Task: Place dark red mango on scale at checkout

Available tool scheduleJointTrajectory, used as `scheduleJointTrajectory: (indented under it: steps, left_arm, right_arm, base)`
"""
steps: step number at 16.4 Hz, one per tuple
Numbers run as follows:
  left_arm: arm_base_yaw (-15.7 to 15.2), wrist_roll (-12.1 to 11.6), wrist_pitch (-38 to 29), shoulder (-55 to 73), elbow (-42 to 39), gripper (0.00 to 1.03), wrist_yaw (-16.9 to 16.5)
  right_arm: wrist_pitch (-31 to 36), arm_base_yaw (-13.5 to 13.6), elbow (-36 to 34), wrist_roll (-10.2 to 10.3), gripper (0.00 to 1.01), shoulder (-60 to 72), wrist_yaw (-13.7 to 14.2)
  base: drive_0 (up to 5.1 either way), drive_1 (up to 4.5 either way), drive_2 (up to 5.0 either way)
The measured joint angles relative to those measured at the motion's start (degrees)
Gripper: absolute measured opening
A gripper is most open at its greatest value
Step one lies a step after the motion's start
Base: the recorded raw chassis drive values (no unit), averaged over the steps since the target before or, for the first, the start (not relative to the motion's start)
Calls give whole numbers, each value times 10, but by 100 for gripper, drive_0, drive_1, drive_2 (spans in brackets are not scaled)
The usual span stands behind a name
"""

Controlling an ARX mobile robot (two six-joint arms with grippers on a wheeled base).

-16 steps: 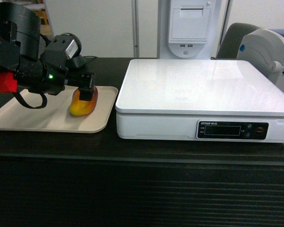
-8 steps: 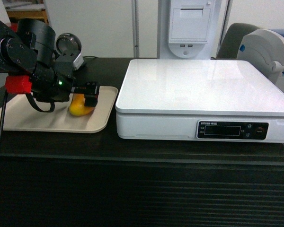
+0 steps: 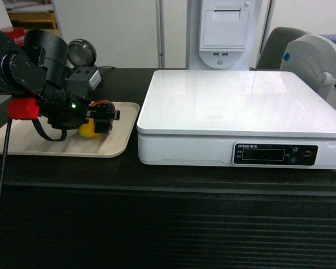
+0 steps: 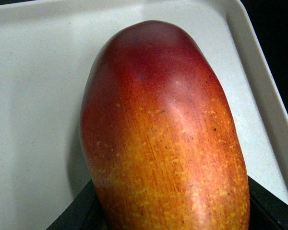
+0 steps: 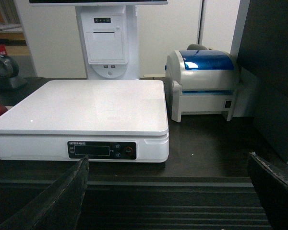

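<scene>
Even indoor light fills the room, bright on the white walls at the top of the frame. The scale [image 3: 241, 106] top shows a soft, glossy sheen; the checkout [image 3: 168, 224] front at the bottom goes nearly black. The head view is slightly soft. Up close, the dark red mango [image 4: 163, 134] carries a pale highlight and a faint shadow at left.

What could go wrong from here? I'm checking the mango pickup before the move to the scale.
The left gripper straddles the middle of the mango, but the smooth fruit could tip or slip when lifted. The tray has a raised rim, and the scale stands higher right beside it; a low carry might clip either edge. The mango is rounded and could roll on the glossy scale top.
</scene>
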State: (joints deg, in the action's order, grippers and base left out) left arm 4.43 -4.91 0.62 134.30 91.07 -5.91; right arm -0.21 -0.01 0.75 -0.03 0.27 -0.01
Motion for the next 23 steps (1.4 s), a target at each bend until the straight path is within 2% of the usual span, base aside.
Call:
scheduleJointTrajectory:
  steps: [2,3,4,7,10,13,16,23]
  left_arm:
    - [5,4,-9,-77,-40,58,6]
    - [59,0,-19,-204,-48,58,19]
    - [144,-5,-3,-230,-21,58,39]
    - [212,-5,15,-199,-3,58,52]
    - [264,0,31,-158,30,58,63]
    - [300,17,55,-116,78,58,68]
    - [314,33,73,-80,116,58,75]
    - [316,76,141,15,229,58,118]
  right_arm:
    - [0,0,0,0,98,0,0]
    - [0,0,0,0,98,0,0]
    - [0,0,0,0,98,0,0]
    - [0,0,0,0,98,0,0]
    - [0,0,0,0,98,0,0]
    - [0,0,0,0,98,0,0]
    - [0,0,0,0,98,0,0]
    - [0,0,0,0,98,0,0]
  base:
    - [0,0,0]
    - [0,0,0]
    - [0,0,0]
    - [0,0,0]
    - [0,0,0]
    - [0,0,0]
    - [0,0,0]
    - [0,0,0]
